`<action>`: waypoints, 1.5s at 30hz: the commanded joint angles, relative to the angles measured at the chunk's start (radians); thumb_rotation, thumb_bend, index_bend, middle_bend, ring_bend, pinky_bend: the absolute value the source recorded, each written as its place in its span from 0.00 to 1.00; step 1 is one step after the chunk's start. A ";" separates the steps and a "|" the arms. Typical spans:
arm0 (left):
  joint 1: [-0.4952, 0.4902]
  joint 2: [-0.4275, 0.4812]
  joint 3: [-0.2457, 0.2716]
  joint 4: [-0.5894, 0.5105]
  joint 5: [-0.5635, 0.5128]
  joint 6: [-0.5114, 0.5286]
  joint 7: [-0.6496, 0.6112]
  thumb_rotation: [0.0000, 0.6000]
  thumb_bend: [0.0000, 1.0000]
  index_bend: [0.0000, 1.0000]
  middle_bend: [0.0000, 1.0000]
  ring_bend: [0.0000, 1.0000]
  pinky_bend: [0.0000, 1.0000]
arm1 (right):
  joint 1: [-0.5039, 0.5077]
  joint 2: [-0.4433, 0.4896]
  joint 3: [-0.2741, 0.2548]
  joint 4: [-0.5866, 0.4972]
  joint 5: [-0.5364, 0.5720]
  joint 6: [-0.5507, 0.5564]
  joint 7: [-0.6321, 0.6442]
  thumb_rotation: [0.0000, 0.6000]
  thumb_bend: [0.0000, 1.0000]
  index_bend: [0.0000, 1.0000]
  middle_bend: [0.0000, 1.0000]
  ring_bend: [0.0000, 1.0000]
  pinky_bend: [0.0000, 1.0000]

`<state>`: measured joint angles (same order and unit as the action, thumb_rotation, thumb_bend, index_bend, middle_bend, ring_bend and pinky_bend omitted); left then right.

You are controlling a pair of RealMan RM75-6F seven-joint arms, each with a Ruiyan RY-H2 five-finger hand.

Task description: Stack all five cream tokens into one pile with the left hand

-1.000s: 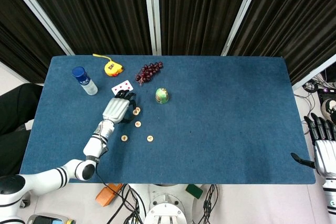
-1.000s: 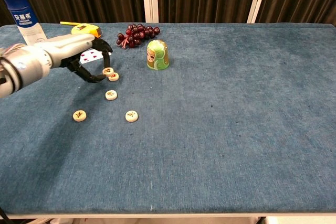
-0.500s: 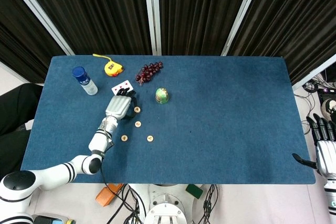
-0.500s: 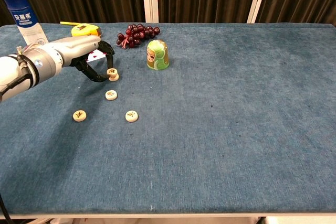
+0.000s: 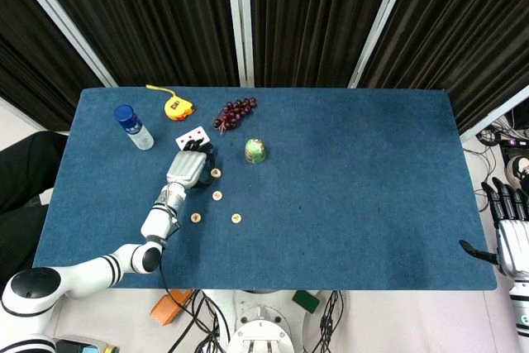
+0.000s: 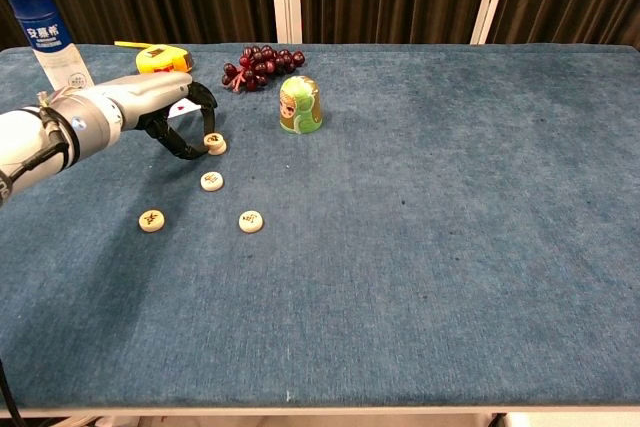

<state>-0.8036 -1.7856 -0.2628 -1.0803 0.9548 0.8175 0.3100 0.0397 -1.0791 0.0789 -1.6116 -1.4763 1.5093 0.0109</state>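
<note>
Two cream tokens sit as a small pile (image 6: pixel 213 143) (image 5: pixel 215 174) on the blue table. Three more lie singly nearer the front: one (image 6: pixel 211 181) (image 5: pixel 217 196) just in front of the pile, one (image 6: pixel 151 220) (image 5: pixel 196 217) to the left, one (image 6: pixel 251 221) (image 5: pixel 236 219) to the right. My left hand (image 6: pixel 178 119) (image 5: pixel 188 169) hovers just left of the pile, fingers curved in a C, tips still around its top token. My right hand (image 5: pixel 506 233) hangs off the table's right edge, fingers spread and empty.
Behind the left hand lie a playing card (image 6: pixel 178 105), a yellow tape measure (image 6: pixel 160 55) and a blue-capped bottle (image 6: pixel 50 32). A bunch of dark grapes (image 6: pixel 258 65) and a green figurine (image 6: pixel 299 105) stand just right of the pile.
The left hand has set the token it carried on top of another one, making a pile of two, but its fingers have not yet let go. The right hand has stayed put.
</note>
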 commanded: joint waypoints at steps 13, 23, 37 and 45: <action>-0.015 0.006 0.005 -0.013 -0.027 -0.009 0.019 1.00 0.37 0.45 0.10 0.00 0.00 | 0.000 -0.002 0.002 0.005 0.005 -0.003 0.006 1.00 0.06 0.00 0.00 0.00 0.00; 0.002 0.039 0.020 -0.068 -0.024 0.024 0.029 1.00 0.36 0.28 0.07 0.00 0.00 | 0.004 -0.003 0.004 0.011 0.004 -0.007 0.014 1.00 0.06 0.00 0.00 0.00 0.00; 0.080 0.130 0.122 -0.293 0.206 0.154 -0.031 1.00 0.23 0.38 0.07 0.00 0.00 | 0.009 -0.010 0.000 0.016 -0.011 -0.008 0.018 1.00 0.06 0.00 0.00 0.00 0.00; 0.061 0.084 0.136 -0.231 0.188 0.131 0.049 1.00 0.26 0.43 0.07 0.00 0.00 | -0.002 -0.006 -0.003 0.019 -0.009 0.006 0.025 1.00 0.06 0.00 0.00 0.00 0.00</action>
<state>-0.7393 -1.6935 -0.1303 -1.3212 1.1481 0.9516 0.3476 0.0375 -1.0856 0.0757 -1.5926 -1.4856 1.5155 0.0362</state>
